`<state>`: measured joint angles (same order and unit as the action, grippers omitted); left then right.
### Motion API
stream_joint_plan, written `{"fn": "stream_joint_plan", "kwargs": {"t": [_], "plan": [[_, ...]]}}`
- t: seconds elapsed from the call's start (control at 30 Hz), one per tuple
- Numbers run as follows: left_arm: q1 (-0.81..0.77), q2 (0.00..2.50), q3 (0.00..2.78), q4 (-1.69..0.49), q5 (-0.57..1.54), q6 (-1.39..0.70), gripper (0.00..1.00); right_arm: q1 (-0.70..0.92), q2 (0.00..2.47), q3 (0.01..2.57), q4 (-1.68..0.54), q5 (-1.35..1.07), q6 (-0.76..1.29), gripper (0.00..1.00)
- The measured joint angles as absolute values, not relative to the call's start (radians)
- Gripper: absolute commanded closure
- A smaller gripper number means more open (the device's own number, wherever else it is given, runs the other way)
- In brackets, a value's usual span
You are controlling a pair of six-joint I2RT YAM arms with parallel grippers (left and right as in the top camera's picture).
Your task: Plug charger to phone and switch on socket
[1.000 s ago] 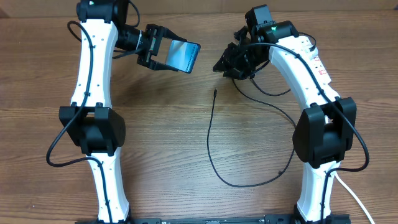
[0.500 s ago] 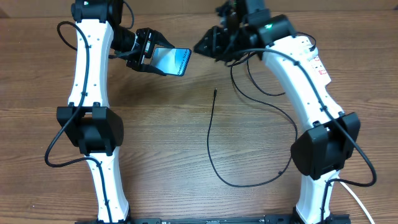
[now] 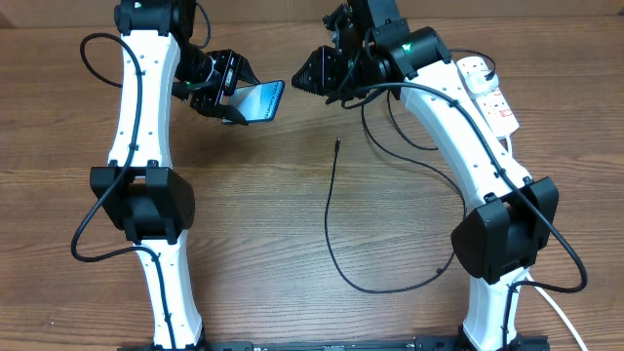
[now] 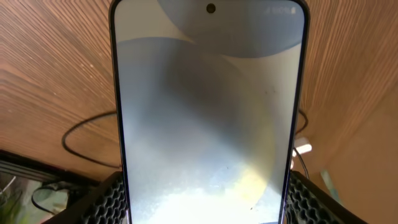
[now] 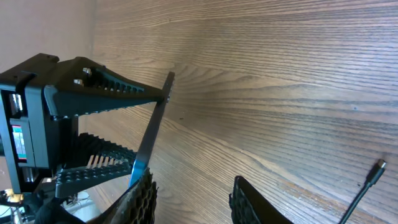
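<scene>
My left gripper (image 3: 226, 90) is shut on the phone (image 3: 259, 101) and holds it above the table at the back left, screen tilted up. The phone fills the left wrist view (image 4: 208, 118), clamped between the finger pads. My right gripper (image 3: 310, 80) is open and empty, just right of the phone's free end; in the right wrist view (image 5: 193, 199) the phone (image 5: 149, 140) shows edge-on by the left finger. The charger cable (image 3: 331, 219) lies on the table, its connector tip (image 3: 336, 144) free below the right gripper, also in the right wrist view (image 5: 375, 171). The socket (image 3: 487, 90) lies at the back right.
The charger cable loops across the middle of the table towards the right arm's base. A thick white cord (image 3: 551, 307) runs off the front right corner. The wall edge runs along the back.
The left gripper has carried the phone left and tilted it. The right gripper has swung left across the table's back and now sits beside the phone's end. The cable has not moved.
</scene>
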<state>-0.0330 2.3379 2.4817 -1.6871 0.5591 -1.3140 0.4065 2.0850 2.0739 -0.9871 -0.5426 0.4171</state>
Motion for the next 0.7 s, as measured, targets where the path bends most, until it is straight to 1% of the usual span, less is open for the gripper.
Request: {"fn": "stream_joint_plan", "kwargs": {"t": [0.17, 0.4, 0.7], "plan": [[-0.033, 2.338, 2.482, -1.687, 0.515, -1.333, 0.96, 0.406, 2.085, 2.074, -0.977, -0.543, 0.42, 0.51], [-0.039, 2.338, 2.482, -1.687, 0.486, -1.345, 0.96, 0.424, 2.085, 2.074, -0.981, -0.542, 0.424, 0.52], [-0.073, 2.338, 2.482, -1.687, 0.439, -1.356, 0.96, 0.51, 2.09, 2.074, -0.963, -0.54, 0.457, 0.51]]}}
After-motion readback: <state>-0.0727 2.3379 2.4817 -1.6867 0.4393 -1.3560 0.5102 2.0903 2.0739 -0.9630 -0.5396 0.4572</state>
